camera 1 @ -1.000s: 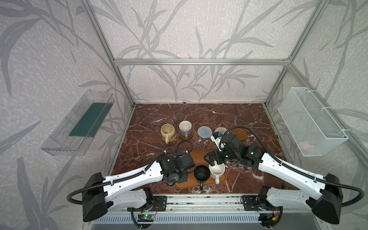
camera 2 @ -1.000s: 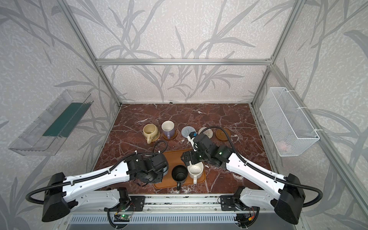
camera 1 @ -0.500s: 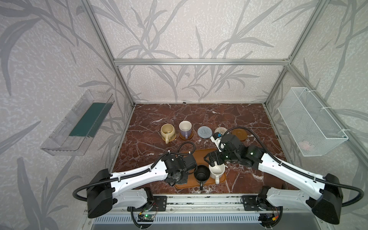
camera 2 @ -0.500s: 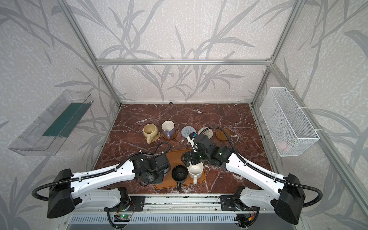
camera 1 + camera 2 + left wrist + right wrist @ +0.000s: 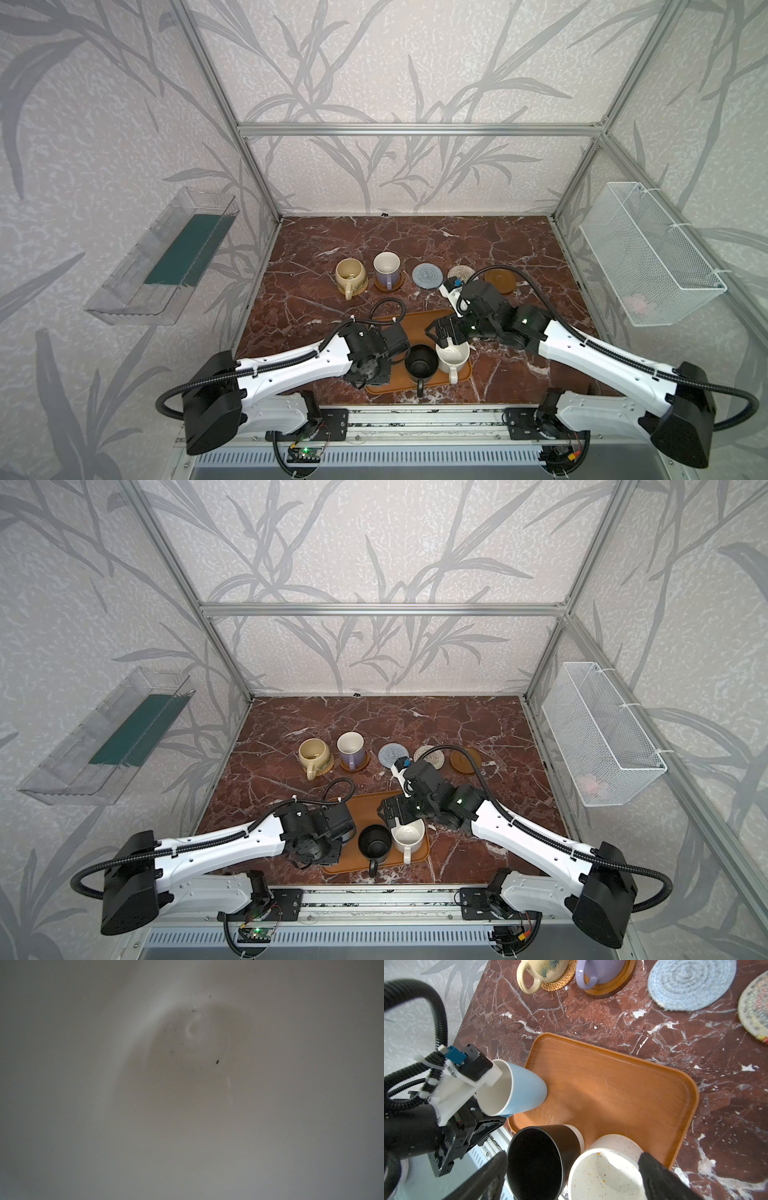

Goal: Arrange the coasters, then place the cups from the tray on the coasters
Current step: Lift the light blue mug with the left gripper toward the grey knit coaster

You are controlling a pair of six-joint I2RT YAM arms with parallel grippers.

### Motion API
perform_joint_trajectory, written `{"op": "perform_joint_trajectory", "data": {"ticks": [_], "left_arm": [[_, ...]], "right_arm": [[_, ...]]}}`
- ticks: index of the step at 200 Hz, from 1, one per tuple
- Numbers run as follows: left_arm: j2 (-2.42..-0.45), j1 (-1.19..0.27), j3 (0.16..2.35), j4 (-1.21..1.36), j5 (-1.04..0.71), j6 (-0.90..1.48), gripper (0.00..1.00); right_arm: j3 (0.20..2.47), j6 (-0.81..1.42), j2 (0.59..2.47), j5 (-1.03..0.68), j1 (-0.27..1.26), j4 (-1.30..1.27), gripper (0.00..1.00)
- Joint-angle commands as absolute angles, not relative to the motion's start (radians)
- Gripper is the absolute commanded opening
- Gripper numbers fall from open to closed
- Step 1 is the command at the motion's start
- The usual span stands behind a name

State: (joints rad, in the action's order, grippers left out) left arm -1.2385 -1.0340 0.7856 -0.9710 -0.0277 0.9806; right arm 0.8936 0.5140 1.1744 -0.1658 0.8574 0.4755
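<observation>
So left fingers (image 5: 481, 1118) are clamped on the tilted blue cup (image 5: 525, 1088), right fingers (image 5: 660, 1178) wide. I'd level it, then lift to the blue coaster (image 5: 691, 982).

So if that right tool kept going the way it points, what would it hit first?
Probably the white speckled ceramic mug on the orange-brown tray, just beneath the open right tool. One finger might clip the black mug beside it; depth is unclear.

A cup's (image 5: 128, 1118) pale, glazed inside fills the whole view, close and blurred; a faint ring marks its rounded bottom; a few tiny dark specks (image 5: 217, 1061) lie there.
</observation>
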Motion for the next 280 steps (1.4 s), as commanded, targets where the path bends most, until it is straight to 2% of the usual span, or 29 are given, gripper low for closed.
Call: {"op": "perform_joint_trajectory", "data": {"ticks": [1, 38, 68, 135, 193, 236, 260, 280], "left_arm": [[-1.251, -1.027, 0.778, -0.971, -0.021, 0.967, 0.13], [-1.239, -1.031, 0.829, -1.036, 0.036, 0.966, 0.0], [-1.168, -1.031, 0.884, -1.078, 0.118, 0.951, 0.0], [-1.115, -1.029, 1.006, -1.09, 0.163, 0.939, 0.0], [-1.224, -1.012, 1.299, -1.153, 0.266, 0.799, 0.0], [-1.313, -0.956, 1.454, -1.118, 0.234, 0.706, 0.0], [-1.382, -0.924, 1.545, -1.117, 0.205, 0.654, 0.0], [-1.432, -0.905, 1.595, -1.11, 0.177, 0.623, 0.0]], "right_arm": [[0.876, 0.538, 1.153, -0.154, 0.854, 0.474, 0.97], [0.873, 0.54, 1.134, -0.168, 0.854, 0.481, 0.97], [0.883, 0.512, 1.122, -0.169, 0.854, 0.502, 0.97], [0.907, 0.517, 1.117, -0.172, 0.854, 0.509, 0.96], [0.957, 0.574, 1.08, -0.055, 0.854, 0.533, 0.97], [0.961, 0.68, 1.07, -0.015, 0.807, 0.536, 0.99], [0.978, 0.73, 1.069, 0.087, 0.783, 0.606, 0.99], [0.968, 0.728, 1.054, 0.074, 0.739, 0.599, 0.99]]}}
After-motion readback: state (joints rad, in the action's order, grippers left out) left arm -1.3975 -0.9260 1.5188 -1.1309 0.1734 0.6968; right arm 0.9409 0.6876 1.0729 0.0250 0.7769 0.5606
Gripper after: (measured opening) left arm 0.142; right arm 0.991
